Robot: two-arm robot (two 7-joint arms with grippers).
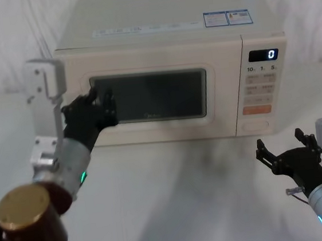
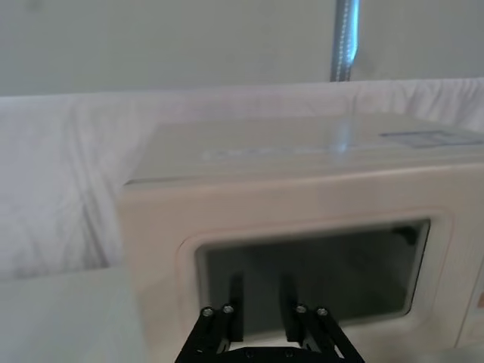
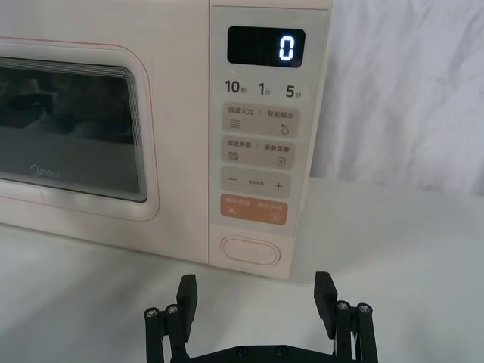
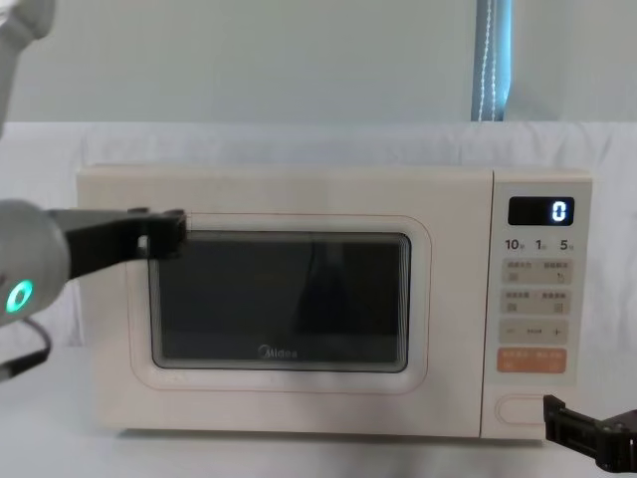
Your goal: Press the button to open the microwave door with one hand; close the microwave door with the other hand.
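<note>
The microwave [image 1: 150,70] is seen standing toward the far edge of the white tabletop [image 1: 175,199], its front facing the robot. The microwave door [image 1: 146,93] is seen closed, flush with the cream body; the dark window [image 4: 281,299] and the small "Midea" logo [image 4: 278,351] are visible in the chest view. The narrow control panel [image 3: 261,144] is located at the right end of the front, with the display [image 3: 266,48] reading "0". The button [image 3: 250,251], a wide cream unmarked key, is found at the bottom of the panel, just below the orange rectangular key [image 3: 254,209].

The left gripper [image 1: 98,101] is held at the upper left corner of the door window, its fingertips [image 2: 214,311] touching or just short of the glass; contact cannot be confirmed. Its fingers are seen slightly parted and nothing is grasped between them.

The right gripper [image 3: 257,291] is held low over the tabletop near the right edge, in front of the control panel and apart from it. Its fingers [image 3: 187,291] are spread wide, released, with nothing held. In the right wrist view the button is framed just above the gap between the fingers, not touched.
</note>
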